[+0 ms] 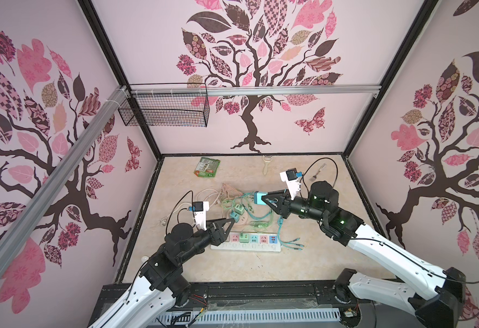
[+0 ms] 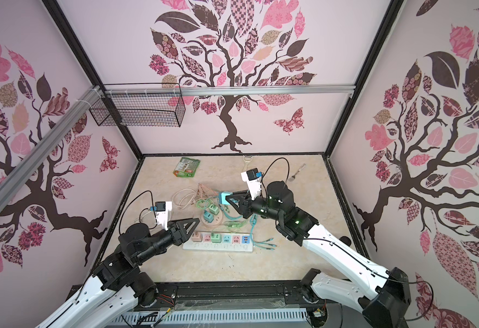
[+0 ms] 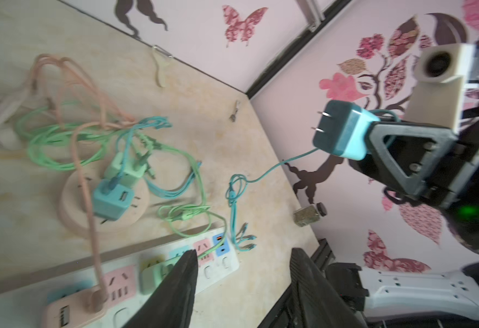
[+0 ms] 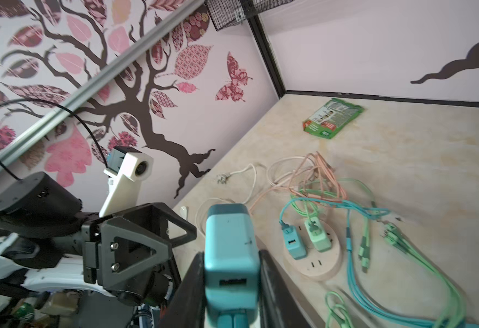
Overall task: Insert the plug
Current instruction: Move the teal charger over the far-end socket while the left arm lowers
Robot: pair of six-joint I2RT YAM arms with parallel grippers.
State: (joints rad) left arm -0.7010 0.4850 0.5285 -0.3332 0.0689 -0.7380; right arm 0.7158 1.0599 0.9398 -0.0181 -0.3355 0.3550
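Can't see end of power strip (image 1: 249,247), behind left gripper (image 1: 230,222). Can't ID tiny utensil (image 1: 317,171) at back. Can't see all of blue plug (image 4: 231,255): cropped, right wrist view.

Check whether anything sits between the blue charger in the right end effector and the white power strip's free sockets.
Partly. A green cable trails across the power strip's sockets near its USB end, and the open left end effector hovers over its other end. The charger hangs in the air.

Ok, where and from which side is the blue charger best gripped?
The blue charger: across the flat sides of its rear half, from behind, opposite the prongs. It is boxy with parallel faces, and the right gripper clamps it so, leaving the prong face clear.
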